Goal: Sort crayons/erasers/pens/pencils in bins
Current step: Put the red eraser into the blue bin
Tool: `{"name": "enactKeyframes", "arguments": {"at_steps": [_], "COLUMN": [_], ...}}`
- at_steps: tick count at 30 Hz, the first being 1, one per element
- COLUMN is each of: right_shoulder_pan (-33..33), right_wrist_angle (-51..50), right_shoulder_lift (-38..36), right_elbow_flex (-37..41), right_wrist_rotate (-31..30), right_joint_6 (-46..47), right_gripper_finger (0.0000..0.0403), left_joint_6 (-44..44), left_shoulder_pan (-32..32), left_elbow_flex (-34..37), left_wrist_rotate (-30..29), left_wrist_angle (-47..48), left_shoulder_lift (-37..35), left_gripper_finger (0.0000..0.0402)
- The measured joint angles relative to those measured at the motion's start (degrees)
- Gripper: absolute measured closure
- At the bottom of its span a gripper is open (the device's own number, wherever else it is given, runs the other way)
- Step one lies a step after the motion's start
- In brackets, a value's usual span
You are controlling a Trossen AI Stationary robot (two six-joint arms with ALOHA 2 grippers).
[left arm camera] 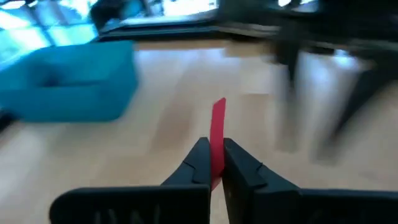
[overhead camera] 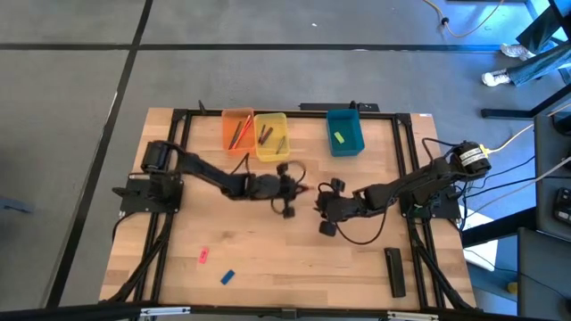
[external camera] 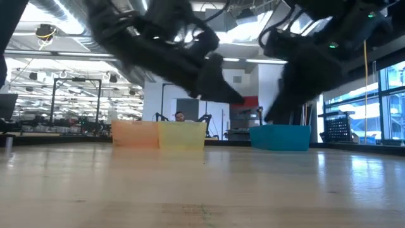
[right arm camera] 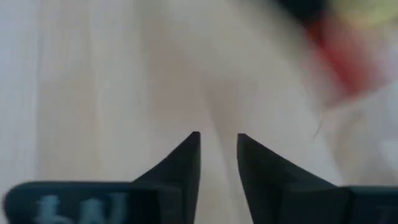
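**Spotter:** Where are we on the sorting?

**Me:** Partway. From above I see sticks in the orange bin, more in the yellow bin, and one yellow piece in the teal bin. A pink eraser and a blue eraser lie loose near the front of the worktop, and a long black bar sits front right.

**Spotter:** And the claws?

**Me:** The left claw is clenched on a thin red piece, holding it nearly level above the middle of the worktop. I'd guess it's an eraser, but I can't be sure. The right claw is just beside it, fingers apart, holding nothing.

**Spotter:** Does overhead show that red piece?

**Me:** Barely, the left claw hides most of it; the left wrist camera catches it, with the teal bin ahead. The low view shows the three bins in a row and both arms overhead, not the loose erasers.
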State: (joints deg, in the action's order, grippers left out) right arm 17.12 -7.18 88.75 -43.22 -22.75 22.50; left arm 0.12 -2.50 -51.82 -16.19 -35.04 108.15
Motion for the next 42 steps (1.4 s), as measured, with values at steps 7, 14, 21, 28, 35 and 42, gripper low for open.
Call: {"name": "enactKeyframes", "arguments": {"at_steps": [7,14,21,28,35,42], "right_shoulder_pan": [4.8,10.4,11.8,15.2,19.4,22.0], "right_wrist_angle": [-3.2,-1.4,-3.0,-14.0,-27.4,-29.9], "right_shoulder_lift": [-2.3,-2.2,-2.2,-2.5,-7.4,-14.5], "right_elbow_flex": [0.0,0.0,0.0,0.0,0.0,0.0], "right_wrist_rotate": [3.6,2.1,-1.2,-13.0,-27.6,-42.6], "right_joint_6": [2.9,0.6,0.1,11.2,29.1,35.3], "right_gripper_finger": [0.0251,0.0249,0.0249,0.0249,0.0249,0.0249], "left_joint_6": [0.5,0.4,-2.6,-2.9,-4.3,-11.4], "left_shoulder_pan": [7.4,14.7,18.9,20.6,22.9,25.7], "left_elbow_flex": [-15.4,-25.3,-39.0,-57.3,-67.8,-74.5], "left_wrist_rotate": [0.5,9.1,17.9,16.5,16.0,20.6], "left_wrist_angle": [26.3,26.7,31.9,45.1,45.6,45.8], "left_shoulder_lift": [1.3,1.6,9.9,21.3,30.1,38.8], "left_gripper_finger": [0.0398,0.0398,0.0399,0.0398,0.0397,0.0396]}}
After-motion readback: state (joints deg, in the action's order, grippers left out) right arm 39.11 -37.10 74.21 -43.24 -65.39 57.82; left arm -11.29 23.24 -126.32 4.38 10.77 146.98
